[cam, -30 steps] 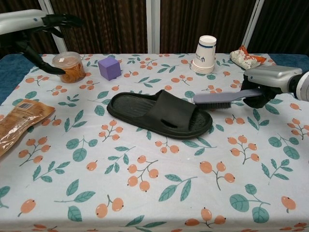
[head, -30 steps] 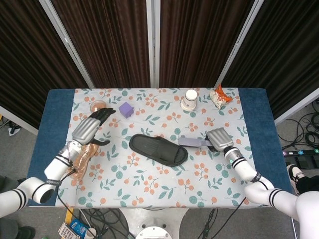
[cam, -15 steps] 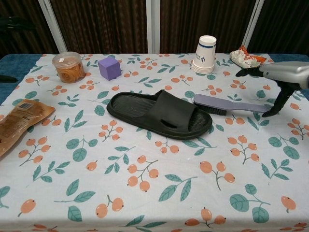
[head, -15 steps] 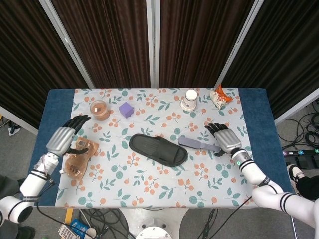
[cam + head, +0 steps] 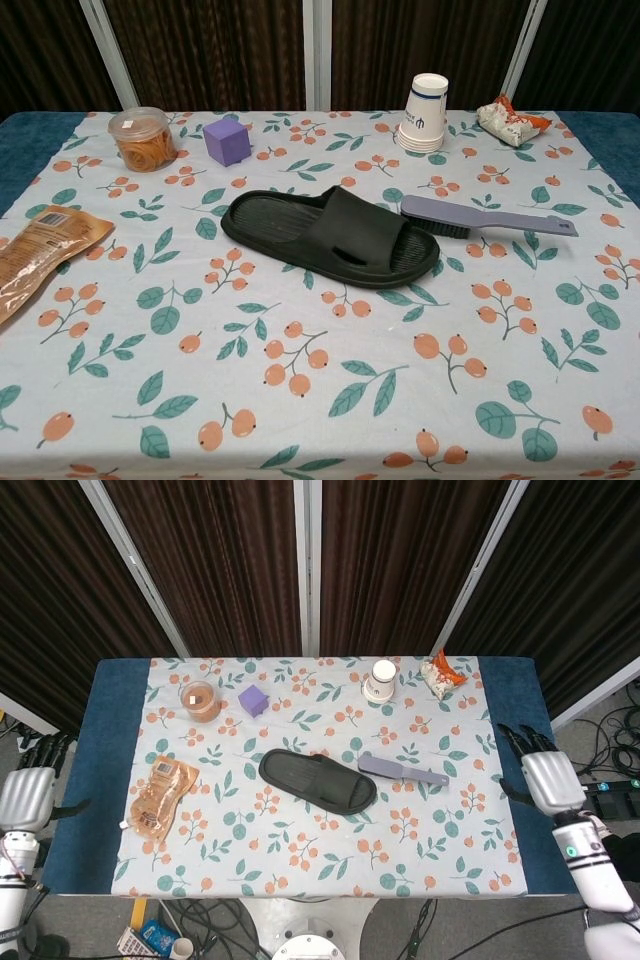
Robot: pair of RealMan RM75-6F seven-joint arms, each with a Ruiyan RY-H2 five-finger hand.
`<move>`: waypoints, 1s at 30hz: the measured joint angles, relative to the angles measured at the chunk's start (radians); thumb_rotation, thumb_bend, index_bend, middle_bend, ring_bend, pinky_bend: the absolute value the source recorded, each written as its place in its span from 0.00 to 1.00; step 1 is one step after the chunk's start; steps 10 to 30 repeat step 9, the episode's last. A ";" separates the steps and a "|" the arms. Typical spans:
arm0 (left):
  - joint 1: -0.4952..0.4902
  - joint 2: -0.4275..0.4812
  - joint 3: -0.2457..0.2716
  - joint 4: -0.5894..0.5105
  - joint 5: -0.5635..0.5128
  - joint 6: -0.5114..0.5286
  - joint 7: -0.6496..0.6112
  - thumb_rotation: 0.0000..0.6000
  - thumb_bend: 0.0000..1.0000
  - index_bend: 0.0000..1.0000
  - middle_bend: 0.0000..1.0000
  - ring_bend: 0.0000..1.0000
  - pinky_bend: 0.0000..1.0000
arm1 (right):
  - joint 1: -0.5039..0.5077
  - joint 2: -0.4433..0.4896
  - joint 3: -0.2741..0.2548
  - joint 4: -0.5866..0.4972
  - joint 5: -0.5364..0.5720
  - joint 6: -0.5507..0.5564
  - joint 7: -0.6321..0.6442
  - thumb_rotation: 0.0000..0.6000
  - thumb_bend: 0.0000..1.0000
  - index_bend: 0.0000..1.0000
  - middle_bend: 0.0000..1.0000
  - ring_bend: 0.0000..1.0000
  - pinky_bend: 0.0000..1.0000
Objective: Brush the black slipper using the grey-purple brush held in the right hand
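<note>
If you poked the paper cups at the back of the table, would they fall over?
Probably yes. The paper cups stand as a tall, narrow stack, so a push near the top would likely tip them. They look light and thin, so they might slide first, and could dent if a hand squeezed them hard.

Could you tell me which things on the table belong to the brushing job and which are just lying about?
Job: black slipper; grey-purple brush.

Lying about: purple cube; paper cup; tub of orange snacks; brown snack packet; orange wrapper.
</note>
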 measured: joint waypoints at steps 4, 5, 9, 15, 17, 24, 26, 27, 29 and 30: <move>0.063 -0.017 0.011 -0.029 0.005 0.085 0.061 1.00 0.18 0.11 0.16 0.05 0.14 | -0.114 0.009 -0.038 -0.031 -0.047 0.134 0.011 1.00 0.24 0.04 0.18 0.09 0.19; 0.076 -0.023 0.014 -0.036 0.012 0.104 0.078 1.00 0.18 0.11 0.16 0.05 0.14 | -0.137 0.008 -0.047 -0.036 -0.058 0.159 0.014 1.00 0.24 0.04 0.18 0.09 0.19; 0.118 -0.042 0.028 -0.067 0.063 0.166 0.119 1.00 0.18 0.11 0.16 0.05 0.14 | -0.204 0.003 -0.078 -0.051 -0.104 0.221 0.003 1.00 0.24 0.03 0.16 0.08 0.18; 0.118 -0.042 0.028 -0.067 0.063 0.166 0.119 1.00 0.18 0.11 0.16 0.05 0.14 | -0.204 0.003 -0.078 -0.051 -0.104 0.221 0.003 1.00 0.24 0.03 0.16 0.08 0.18; 0.118 -0.042 0.028 -0.067 0.063 0.166 0.119 1.00 0.18 0.11 0.16 0.05 0.14 | -0.204 0.003 -0.078 -0.051 -0.104 0.221 0.003 1.00 0.24 0.03 0.16 0.08 0.18; 0.118 -0.042 0.028 -0.067 0.063 0.166 0.119 1.00 0.18 0.11 0.16 0.05 0.14 | -0.204 0.003 -0.078 -0.051 -0.104 0.221 0.003 1.00 0.24 0.03 0.16 0.08 0.18; 0.118 -0.042 0.028 -0.067 0.063 0.166 0.119 1.00 0.18 0.11 0.16 0.05 0.14 | -0.204 0.003 -0.078 -0.051 -0.104 0.221 0.003 1.00 0.24 0.03 0.16 0.08 0.18; 0.118 -0.042 0.028 -0.067 0.063 0.166 0.119 1.00 0.18 0.11 0.16 0.05 0.14 | -0.204 0.003 -0.078 -0.051 -0.104 0.221 0.003 1.00 0.24 0.03 0.16 0.08 0.18; 0.118 -0.042 0.028 -0.067 0.063 0.166 0.119 1.00 0.18 0.11 0.16 0.05 0.14 | -0.204 0.003 -0.078 -0.051 -0.104 0.221 0.003 1.00 0.24 0.03 0.16 0.08 0.18; 0.118 -0.042 0.028 -0.067 0.063 0.166 0.119 1.00 0.18 0.11 0.16 0.05 0.14 | -0.204 0.003 -0.078 -0.051 -0.104 0.221 0.003 1.00 0.24 0.03 0.16 0.08 0.18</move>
